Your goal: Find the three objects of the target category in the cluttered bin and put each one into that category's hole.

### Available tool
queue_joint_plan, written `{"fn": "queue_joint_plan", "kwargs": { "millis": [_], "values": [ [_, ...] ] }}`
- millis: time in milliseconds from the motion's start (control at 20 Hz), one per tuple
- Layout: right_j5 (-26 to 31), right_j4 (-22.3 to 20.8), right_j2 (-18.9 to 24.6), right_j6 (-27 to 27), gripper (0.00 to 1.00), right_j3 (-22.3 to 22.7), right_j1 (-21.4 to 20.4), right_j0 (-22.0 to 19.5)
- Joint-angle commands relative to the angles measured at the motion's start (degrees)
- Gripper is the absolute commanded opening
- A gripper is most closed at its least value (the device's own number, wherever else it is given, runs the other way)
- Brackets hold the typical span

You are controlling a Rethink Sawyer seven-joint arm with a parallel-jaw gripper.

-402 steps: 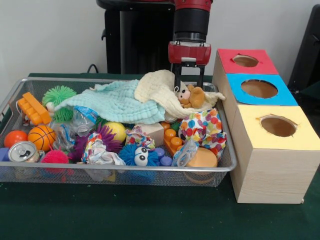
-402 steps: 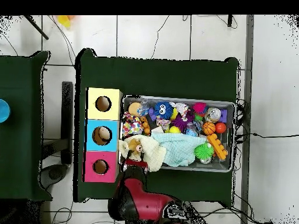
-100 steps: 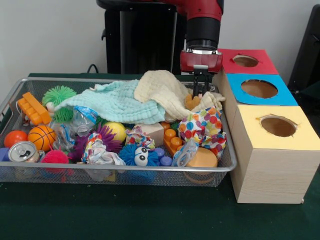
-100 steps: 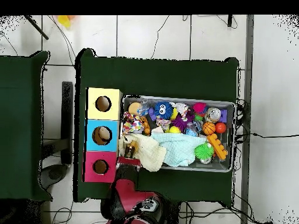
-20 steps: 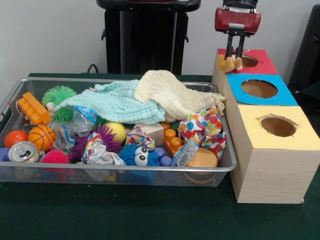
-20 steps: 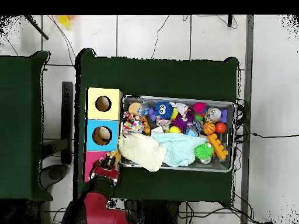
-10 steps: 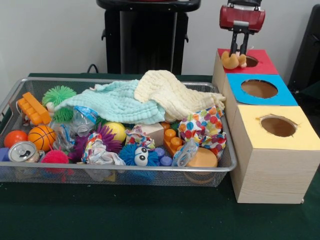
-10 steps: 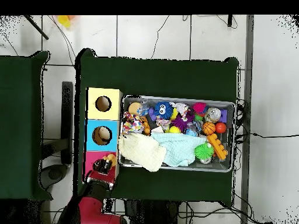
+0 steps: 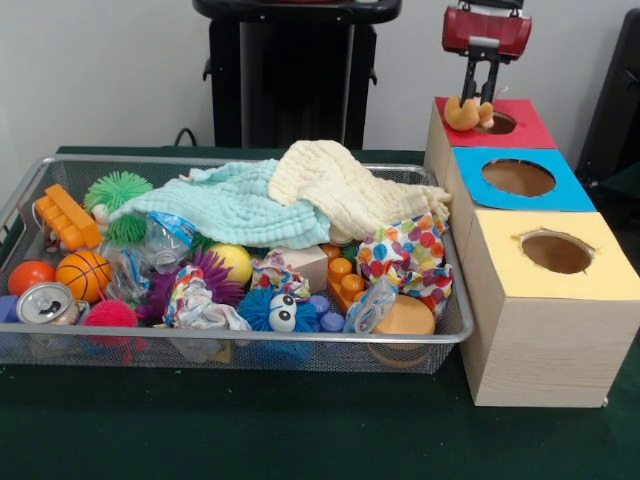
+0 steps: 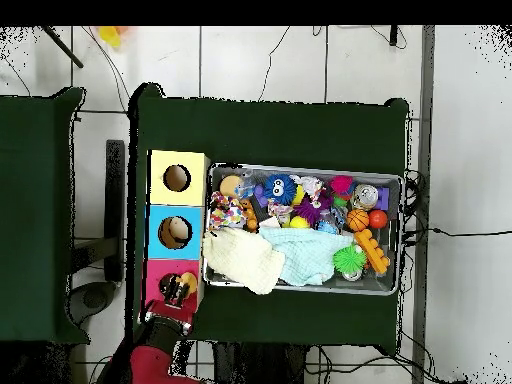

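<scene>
Front view: the hand (image 9: pixel 480 100), at upper right, was clamped on a stuffed toy (image 9: pixel 466 113). Over the last second it had barely moved the toy, held at the rim of the red box's (image 9: pixel 520 128) hole (image 9: pixel 494 122); release likely came next. Nothing blocked the hole.

Overhead view: the toy (image 10: pixel 186 284) sat at lower left beside the red hole (image 10: pixel 173 291). The bin (image 10: pixel 401 232) held cloths (image 10: pixel 300 257) over clutter.

The front view looks down at a slant, close across the green table at the wire bin (image 9: pixel 240 345), with the three wooden boxes (image 9: pixel 520 250) just right of it. The overhead view looks straight down from much higher, taking in the whole table and floor; there the boxes (image 10: pixel 176 232) lie left of the bin (image 10: pixel 392 180).
</scene>
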Motion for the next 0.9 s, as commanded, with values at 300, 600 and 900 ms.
{"fn": "queue_joint_plan", "kwargs": {
  "millis": [300, 600, 900],
  "values": [
    [-0.8, 5.4, 3.8, 16.6, 0.00, 1.6, 1.6, 0.7],
    [-0.2, 7.4, 4.1, 16.2, 0.00, 1.0, 1.4, 2.1],
    [0.8, 9.9, 4.7, 16.4, 0.00, 0.4, 1.5, 3.5]
  ]
}}
